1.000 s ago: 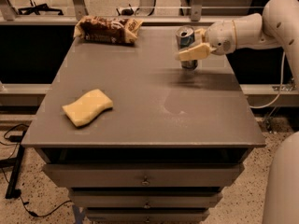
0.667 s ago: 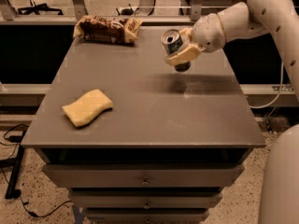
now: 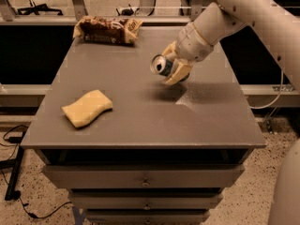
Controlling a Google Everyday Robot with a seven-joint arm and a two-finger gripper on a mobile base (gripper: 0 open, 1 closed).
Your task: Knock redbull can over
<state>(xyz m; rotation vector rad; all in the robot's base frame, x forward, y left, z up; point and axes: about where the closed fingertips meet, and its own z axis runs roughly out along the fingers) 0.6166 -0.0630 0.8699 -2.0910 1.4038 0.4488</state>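
Observation:
The redbull can (image 3: 161, 65) is tipped far over at the middle right of the grey table (image 3: 136, 121), its silver top facing left and towards the camera. Its blue and silver body is partly hidden behind my gripper (image 3: 172, 62). The gripper reaches in from the upper right on the white arm (image 3: 243, 13) and sits right against the can, just above the tabletop. A dark shadow lies on the table below them.
A brown-and-yellow snack bag (image 3: 107, 30) lies at the table's back left. A yellow wavy-edged sponge (image 3: 87, 108) lies at the front left. Drawers (image 3: 143, 177) run under the tabletop. The table's right edge is close to the arm.
The gripper has swept left and towards the front with the can. The can has gone from upright to steeply tipped.

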